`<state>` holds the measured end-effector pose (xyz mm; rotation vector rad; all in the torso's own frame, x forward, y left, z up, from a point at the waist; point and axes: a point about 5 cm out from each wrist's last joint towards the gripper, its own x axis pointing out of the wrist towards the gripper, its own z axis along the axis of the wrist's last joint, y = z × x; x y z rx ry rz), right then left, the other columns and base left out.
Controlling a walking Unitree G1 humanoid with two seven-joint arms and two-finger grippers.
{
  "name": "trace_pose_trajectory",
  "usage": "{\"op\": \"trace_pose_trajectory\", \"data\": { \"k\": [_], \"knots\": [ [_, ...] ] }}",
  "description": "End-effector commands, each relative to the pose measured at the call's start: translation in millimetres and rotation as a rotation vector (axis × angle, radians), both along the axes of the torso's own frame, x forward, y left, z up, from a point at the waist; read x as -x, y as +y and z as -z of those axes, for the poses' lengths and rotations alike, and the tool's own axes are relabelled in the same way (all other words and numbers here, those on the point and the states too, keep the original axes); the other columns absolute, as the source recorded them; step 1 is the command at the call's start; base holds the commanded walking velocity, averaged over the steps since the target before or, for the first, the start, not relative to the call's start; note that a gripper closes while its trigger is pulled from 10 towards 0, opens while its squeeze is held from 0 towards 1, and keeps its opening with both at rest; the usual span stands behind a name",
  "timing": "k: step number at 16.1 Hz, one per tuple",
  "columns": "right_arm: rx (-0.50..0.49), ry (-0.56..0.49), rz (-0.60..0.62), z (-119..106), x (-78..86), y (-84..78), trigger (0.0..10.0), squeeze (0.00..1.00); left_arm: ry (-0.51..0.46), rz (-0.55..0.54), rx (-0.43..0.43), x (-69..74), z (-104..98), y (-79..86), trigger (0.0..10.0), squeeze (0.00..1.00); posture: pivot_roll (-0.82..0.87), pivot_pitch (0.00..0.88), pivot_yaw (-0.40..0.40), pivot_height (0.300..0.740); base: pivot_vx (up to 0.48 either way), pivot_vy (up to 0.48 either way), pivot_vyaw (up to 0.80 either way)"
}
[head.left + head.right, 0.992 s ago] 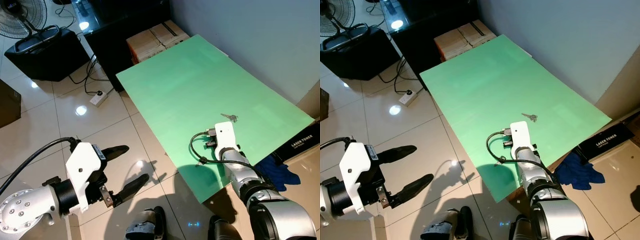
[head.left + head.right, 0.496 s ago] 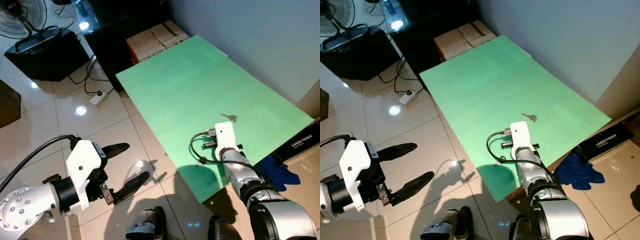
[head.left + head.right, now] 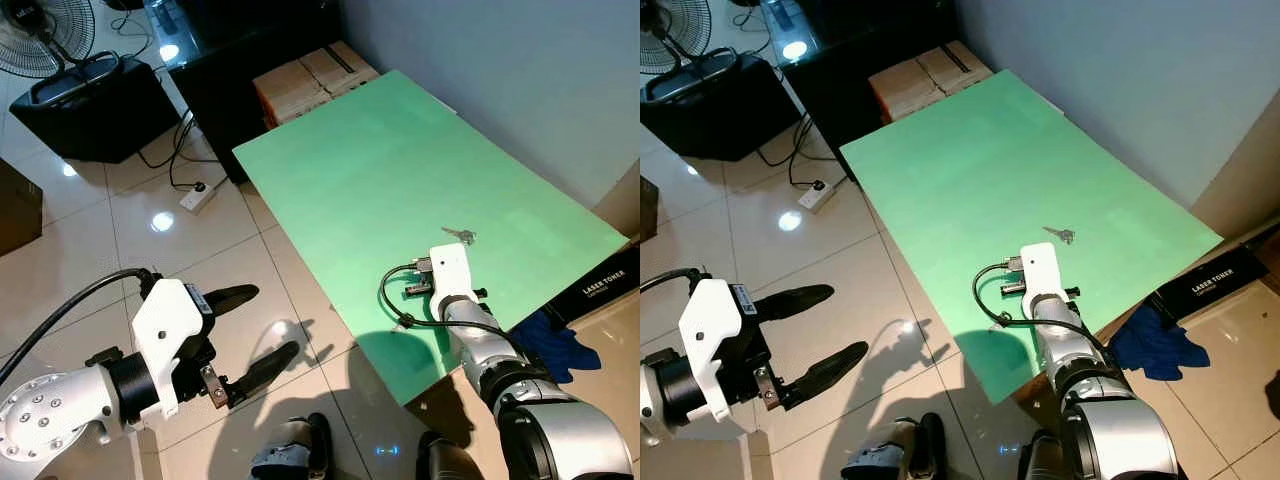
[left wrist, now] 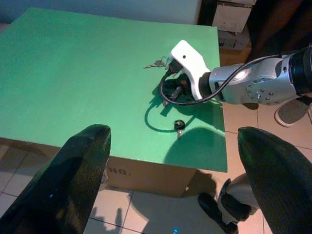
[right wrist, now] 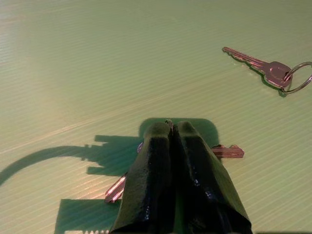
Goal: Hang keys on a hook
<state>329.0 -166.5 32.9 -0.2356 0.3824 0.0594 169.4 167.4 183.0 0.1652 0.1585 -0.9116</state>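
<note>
A flat, matt green board (image 3: 400, 170) serves as the table top, finely ribbed like corrugated plastic in the right wrist view; it lies over a cardboard box whose brown side shows in the left wrist view. The right gripper (image 5: 171, 127) is down on this board near its near edge, its two long black fingers (image 5: 151, 180) pressed together with no gap between them; they are glossy and taper to blunt tips. Beneath and beside those tips lie coppery flat keys (image 5: 228, 151), one blade poking out to each side, so the fingers look closed over them, though whether anything is actually pinched cannot be told. The white wrist housing (image 3: 449, 268) sits above, with a black cable looping out from it over the green surface. A little farther along the board, apart from the gripper, lies a single silver key on a ring (image 3: 460, 236); it is thin, toothed, with a round wire ring at its head.

The left gripper (image 3: 247, 330) hangs over the glossy tiled floor (image 3: 90, 260) to the left of the board, well apart from the keys, its black fingers spread wide. Cardboard boxes (image 3: 310, 75) stand beyond the board's far left corner; a crumpled blue cloth (image 3: 560, 345) lies on the floor at the right.
</note>
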Motion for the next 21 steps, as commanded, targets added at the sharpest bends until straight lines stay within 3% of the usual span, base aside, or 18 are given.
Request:
{"op": "trace_pose_trajectory", "data": {
  "k": [1, 4, 5, 8, 11, 13, 14, 15, 17, 18, 21],
  "knots": [
    [-0.013, 0.039, 0.012, 10.0, 7.8, 0.1, 0.0, 0.00, 0.011, 0.004, -0.005, 1.3, 2.9, -1.1, 10.0, 0.00, 0.27, 0.202, 0.178, 0.740, 0.000, 0.000, 0.00],
    [-0.055, -0.023, 0.067, 2.8, 4.6, -7.4, 0.0, 0.00, -0.003, -0.009, 0.019, -3.9, 9.5, -6.3, 10.0, 0.00, 0.23, 0.164, 0.142, 0.740, 0.000, 0.000, 0.00],
    [-0.112, -0.086, 0.110, -5.4, 1.0, -13.0, 0.0, 0.00, -0.025, -0.033, 0.027, -10.9, 12.9, -5.4, 10.0, 0.00, 0.19, 0.133, 0.110, 0.740, 0.000, 0.000, 0.00],
    [-0.154, -0.181, 0.091, -16.9, -1.4, -14.5, 0.0, 0.00, -0.069, -0.126, 0.045, -25.6, 15.6, 5.1, 10.0, 0.00, 0.14, 0.087, 0.078, 0.740, 0.000, 0.000, 0.00],
    [-0.163, -0.300, 0.029, -34.0, -0.7, -6.9, 0.0, 0.00, -0.123, -0.269, 0.025, -47.6, 20.6, 18.4, 10.0, 0.00, 0.09, 0.045, 0.052, 0.740, 0.000, 0.000, 0.00],
    [-0.180, -0.391, -0.063, -54.6, 13.2, 8.4, 0.0, 0.00, -0.192, -0.455, 0.002, -67.6, 18.8, 36.2, 10.0, 0.00, 0.07, 0.009, 0.042, 0.740, 0.000, 0.000, 0.00],
    [-0.192, -0.414, -0.082, -63.1, 17.7, 13.0, 0.4, 0.00, -0.216, -0.494, -0.003, -72.9, 15.9, 40.3, 10.0, 0.00, 0.06, 0.006, 0.047, 0.740, 0.000, 0.000, 0.00],
    [-0.201, -0.445, -0.119, -77.5, 24.8, 21.2, 10.0, 0.00, -0.253, -0.543, 0.001, -80.2, 10.0, 44.4, 10.0, 0.00, 0.05, 0.002, 0.047, 0.740, 0.000, 0.000, 0.00],
    [-0.238, -0.492, -0.171, -101.8, 33.4, 35.5, 10.0, 0.00, -0.312, -0.561, 0.042, -86.0, -0.1, 41.7, 10.0, 0.00, 0.03, 0.000, 0.058, 0.740, 0.000, 0.000, 0.00],
    [-0.197, -0.539, -0.223, -115.7, 38.1, 42.8, 10.0, 0.00, -0.333, -0.555, 0.082, -87.1, -3.3, 36.9, 10.0, 0.00, 0.01, 0.000, 0.062, 0.740, 0.000, 0.000, 0.00],
    [-0.183, -0.553, -0.239, -130.1, 46.5, 47.5, 10.0, 0.00, -0.371, -0.528, 0.149, -89.4, -6.1, 18.3, 10.0, 0.00, -0.02, 0.000, 0.065, 0.740, 0.000, 0.000, 0.53]
  ]
}}
